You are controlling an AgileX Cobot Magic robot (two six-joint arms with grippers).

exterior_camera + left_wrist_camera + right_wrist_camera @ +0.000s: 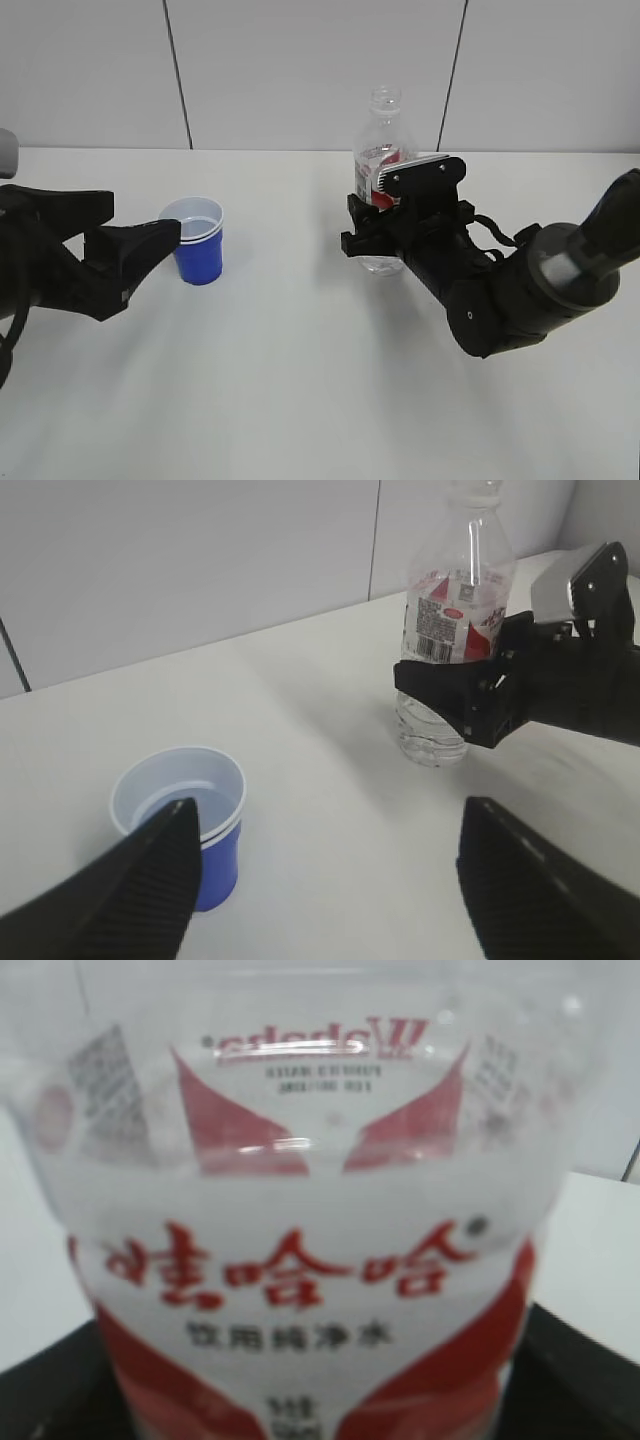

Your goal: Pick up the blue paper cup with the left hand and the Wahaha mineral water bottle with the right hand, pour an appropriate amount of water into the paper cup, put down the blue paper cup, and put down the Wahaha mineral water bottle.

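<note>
**Bottle upright in the right gripper, cup standing apart from the left**

The Wahaha mineral water bottle stands right of centre in the exterior view, long axis vertical, its open neck pointing up and its base on the white table. The right hand is opening around its middle, a black jaw on either side of the label.

The blue paper cup sits left of centre, also upright, mouth up. The left hand is spread wide near it; the fingertips are well above the cup, clear of its rim.

The left wrist view adds what the exterior view lacks: a look into the cup, where a shallow layer of water shows against the white inside, and the gap between the two open fingers.

The right wrist view shows only the bottle's label at close range, filling the frame, red characters upright.
</note>
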